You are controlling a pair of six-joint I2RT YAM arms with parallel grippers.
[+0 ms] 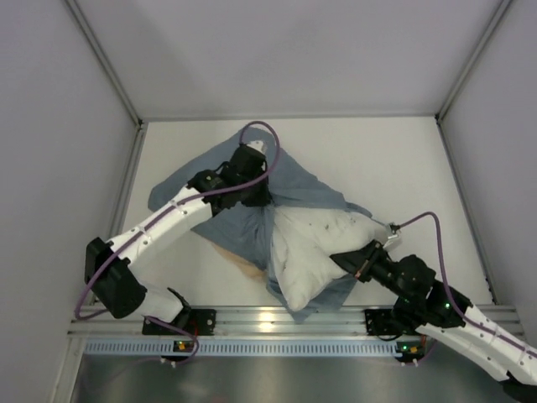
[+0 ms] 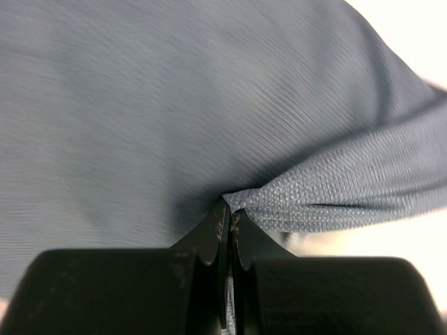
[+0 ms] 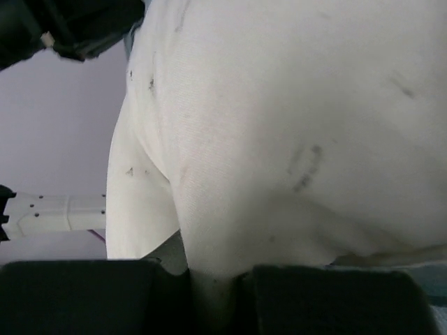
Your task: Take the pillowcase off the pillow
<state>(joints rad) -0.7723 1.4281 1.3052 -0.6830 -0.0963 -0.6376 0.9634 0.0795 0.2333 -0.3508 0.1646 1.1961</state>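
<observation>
Below, white table (image 1: 403, 168) — pale walls (image 1: 294, 50), pillow (image 1: 310, 252), pillowcase (image 1: 306, 189)

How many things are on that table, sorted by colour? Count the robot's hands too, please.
Grey-blue: 1, the pillowcase
White: 1, the pillow
Black: 2, the left hand pinching the pillowcase and the right hand pinching the pillow
Total: 4
</observation>
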